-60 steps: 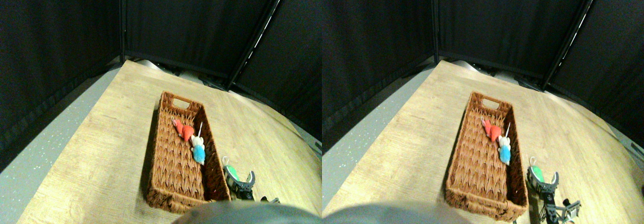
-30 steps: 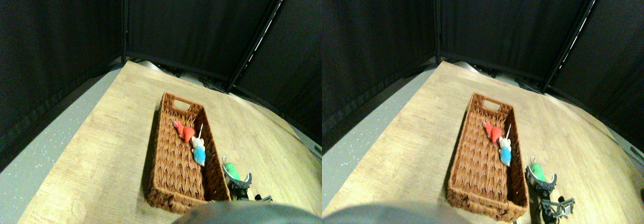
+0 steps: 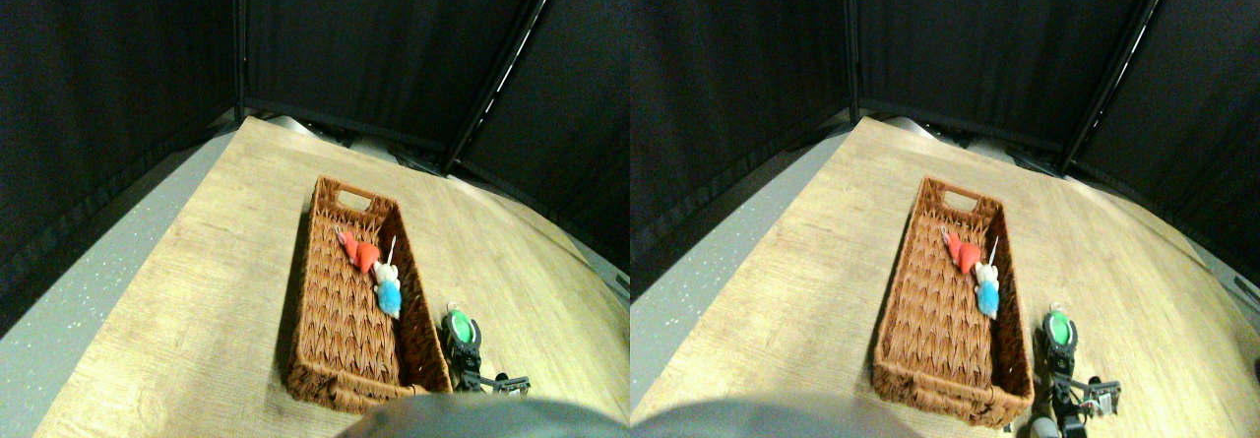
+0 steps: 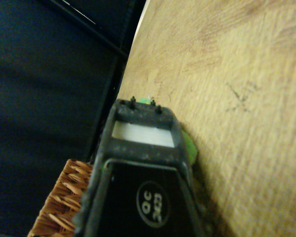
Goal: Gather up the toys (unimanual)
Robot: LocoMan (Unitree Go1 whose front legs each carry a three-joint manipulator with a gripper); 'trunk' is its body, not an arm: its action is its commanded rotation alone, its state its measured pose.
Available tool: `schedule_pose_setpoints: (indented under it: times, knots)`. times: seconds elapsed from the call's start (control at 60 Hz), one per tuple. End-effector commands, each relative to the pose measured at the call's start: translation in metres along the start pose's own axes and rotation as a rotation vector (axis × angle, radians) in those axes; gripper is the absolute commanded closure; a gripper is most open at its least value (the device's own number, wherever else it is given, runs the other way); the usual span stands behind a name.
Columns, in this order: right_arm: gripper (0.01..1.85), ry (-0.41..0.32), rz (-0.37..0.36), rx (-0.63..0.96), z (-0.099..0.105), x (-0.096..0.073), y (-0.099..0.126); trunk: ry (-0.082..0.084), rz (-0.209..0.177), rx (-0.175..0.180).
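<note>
Wicker basket (image 3: 349, 300) lies lengthwise on the wooden desk (image 3: 197, 300), the natural place for the toys to end up. Two are already inside it, along its right wall: a red toy (image 3: 360, 255) nearer the handle end and, touching it, a blue and white toy (image 3: 387, 292) whose string loop leans on the wall. Just right of the basket, outside it and near its closer end, a green toy (image 3: 458, 326) sits in the right claw (image 3: 461, 334), whose jaws are closed narrowly around it. In the wrist view the green plush (image 4: 188, 148) bulges out beside the dark jaw frame, with the basket's weave (image 4: 59, 202) close alongside, so the carry into the basket looks short.
</note>
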Motion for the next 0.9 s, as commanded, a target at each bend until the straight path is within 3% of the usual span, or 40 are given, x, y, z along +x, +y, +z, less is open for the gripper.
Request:
schedule_pose_setpoints:
  times: [0.017, 0.417, 0.65, 0.733, 0.767, 0.9]
  knots:
    - [1.80, 0.004, 0.055, -0.012, 0.002, -0.001, 0.013, 0.019, 0.010, -0.009]
    - [1.80, 0.072, 0.149, -0.145, 0.003, -0.005, 0.070, 0.004, 0.003, -0.015]
    - [1.80, 0.189, 0.192, -0.234, -0.022, -0.015, 0.115, -0.011, 0.026, -0.041]
    - [1.80, 0.199, 0.193, -0.239, -0.024, -0.016, 0.118, -0.012, 0.029, -0.045]
    - [1.80, 0.254, 0.208, -0.268, -0.035, -0.018, 0.129, -0.017, 0.045, -0.059]
    - [1.80, 0.289, 0.221, -0.262, -0.046, -0.019, 0.139, -0.023, 0.064, -0.084]
